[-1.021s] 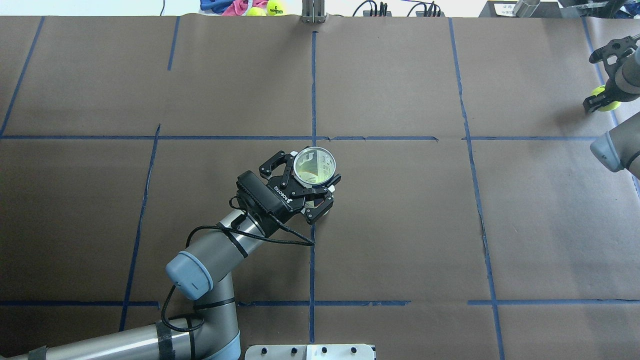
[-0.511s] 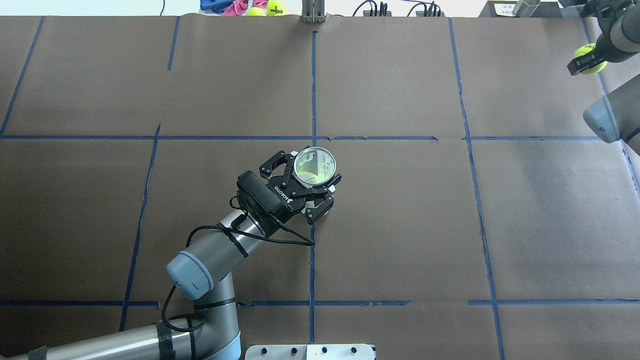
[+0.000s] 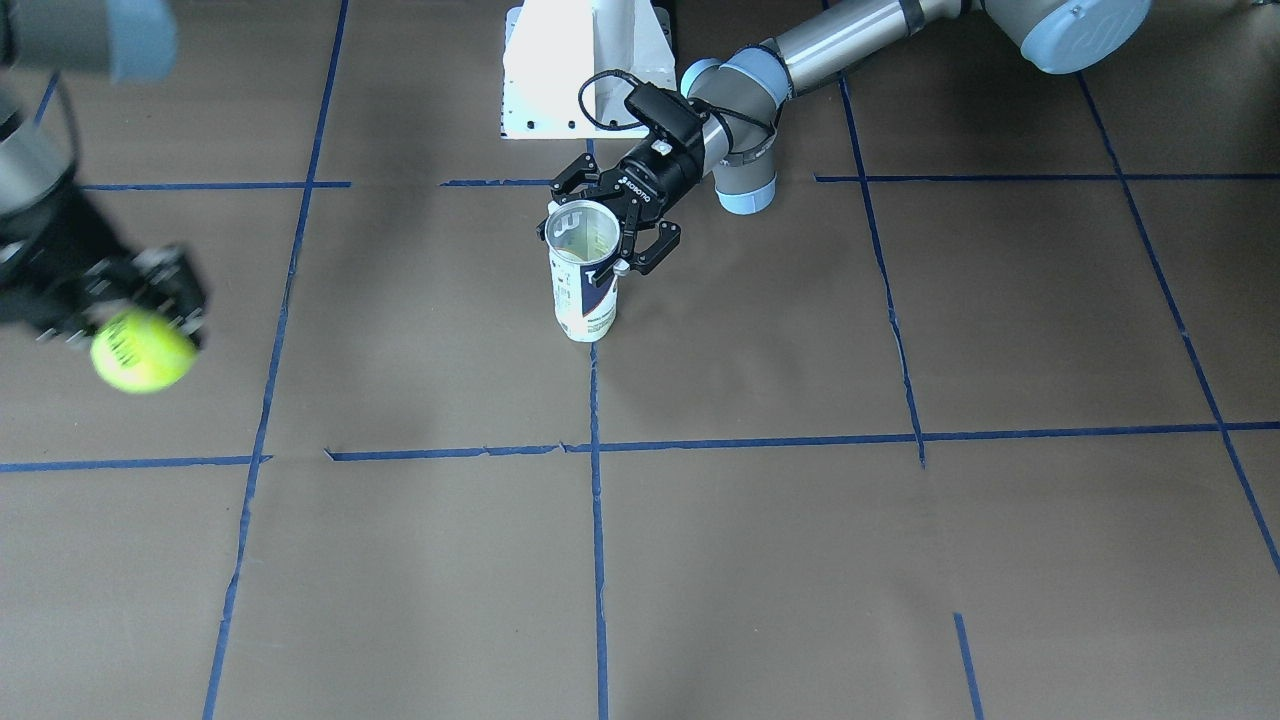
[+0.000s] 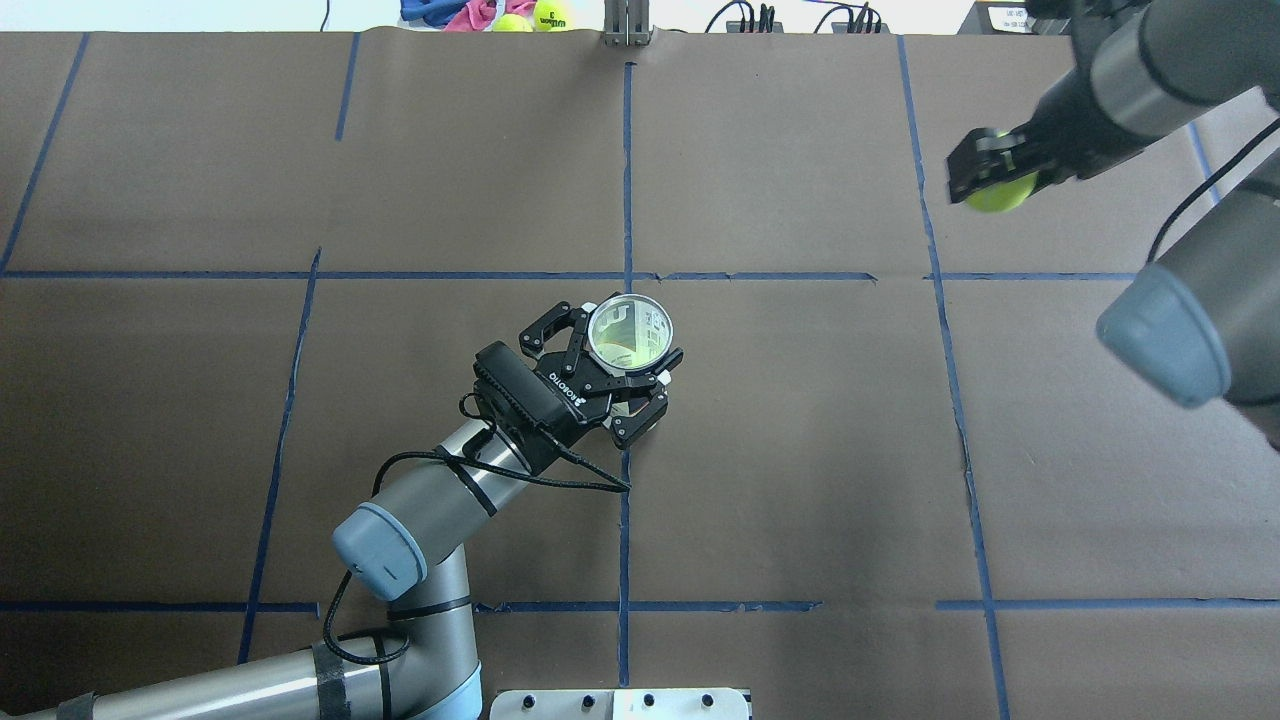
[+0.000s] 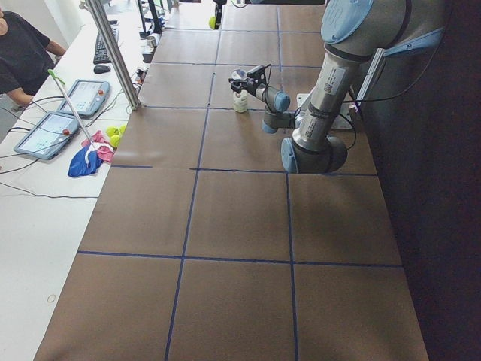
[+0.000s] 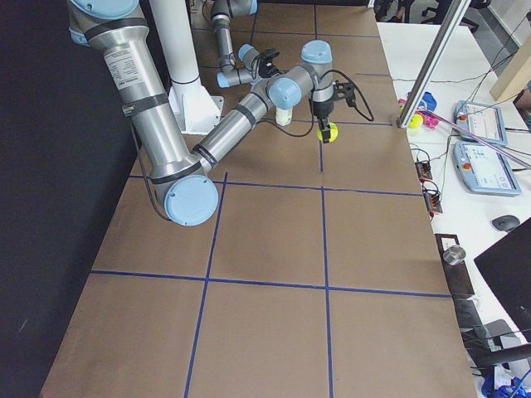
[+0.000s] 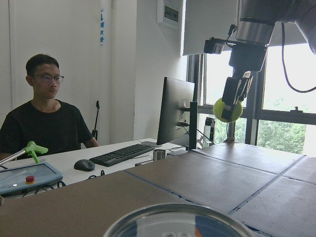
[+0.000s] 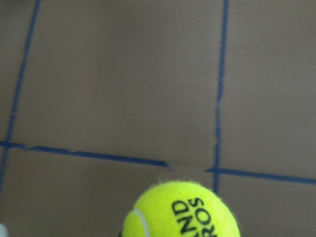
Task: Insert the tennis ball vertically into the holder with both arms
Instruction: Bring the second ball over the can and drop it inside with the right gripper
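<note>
At counter [image 4: 800, 450] middle: holder [image 3: 585, 300] upright inside left gripper [image 4: 612, 365]. Well apart toward robot's right, aloft: tennis ball [image 4: 995, 195] in right gripper [image 4: 988, 178].

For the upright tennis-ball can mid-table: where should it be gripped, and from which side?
Grip the holder on its round wall just below the rim, coming in level from the side, as the left gripper does. It stands upright, mouth up, so a side hold keeps the opening free for the tennis ball.
</note>
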Controlling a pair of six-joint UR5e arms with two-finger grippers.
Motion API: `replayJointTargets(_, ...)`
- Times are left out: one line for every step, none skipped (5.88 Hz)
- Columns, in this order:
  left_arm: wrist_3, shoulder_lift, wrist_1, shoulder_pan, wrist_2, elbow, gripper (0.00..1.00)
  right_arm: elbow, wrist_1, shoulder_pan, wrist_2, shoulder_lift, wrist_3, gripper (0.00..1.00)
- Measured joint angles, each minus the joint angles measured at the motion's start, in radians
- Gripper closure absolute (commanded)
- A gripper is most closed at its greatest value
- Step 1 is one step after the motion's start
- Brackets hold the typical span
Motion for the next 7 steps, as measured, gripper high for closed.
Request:
replayJointTargets(0.0,0.001,0.0,0.0,0.0,0.0,0.13,0.058,-0.021,-0.122,-0.021,0.077,0.223,1.0)
replayJointTargets(0.0,0.002,0.0,-0.001,0.0,0.0,0.13,0.067,-0.023,-0.217,-0.056,0.153,0.362,0.99)
replayJointTargets(0.0,0.003,0.0,0.0,0.0,0.0,0.13,0.038,0.002,-0.277,-0.082,0.216,0.436,0.99)
replayJointTargets(0.0,0.003,0.0,0.0,0.0,0.0,0.13,-0.018,0.056,-0.305,-0.094,0.256,0.476,0.99)
replayJointTargets(0.0,0.003,0.0,0.001,0.0,0.0,0.13,-0.061,0.098,-0.319,-0.103,0.275,0.5,0.99)
replayJointTargets(0.0,0.001,0.0,0.003,0.0,0.0,0.13,-0.095,0.117,-0.323,-0.115,0.289,0.506,0.98)
replayJointTargets(0.0,-0.001,0.0,0.004,0.0,0.0,0.13,-0.125,0.123,-0.324,-0.124,0.303,0.506,0.83)
